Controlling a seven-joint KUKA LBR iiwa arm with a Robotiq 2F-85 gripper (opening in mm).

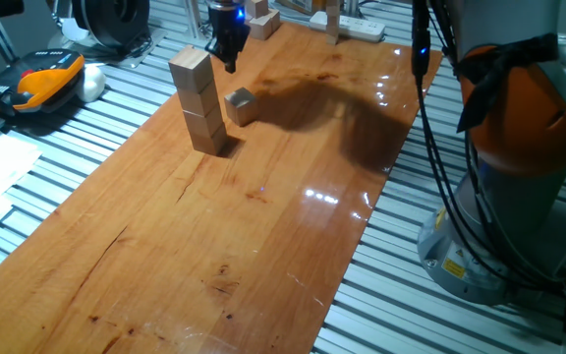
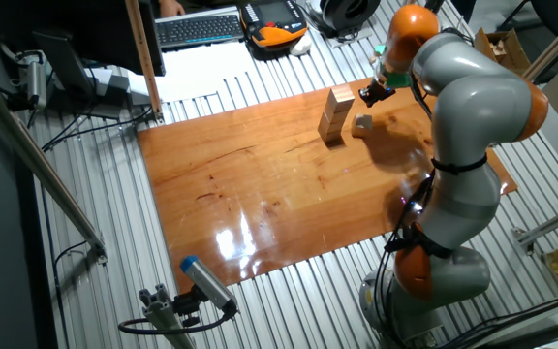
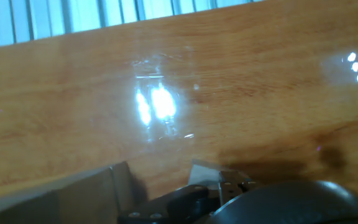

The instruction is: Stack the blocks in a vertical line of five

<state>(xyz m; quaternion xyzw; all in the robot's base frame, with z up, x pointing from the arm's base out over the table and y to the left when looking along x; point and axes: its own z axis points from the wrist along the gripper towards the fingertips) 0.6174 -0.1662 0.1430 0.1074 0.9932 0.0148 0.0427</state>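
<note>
The wooden board carries a stack of 4 blocks, long axis vertical, top block turned slightly off the 3 below. Just beside its base, apart from it, 1 loose block lies flat on the board. Beyond, the gripper hangs above the board, near the stack top, holding nothing; fingers fully shut. The power strip lies at the far edge.
</note>
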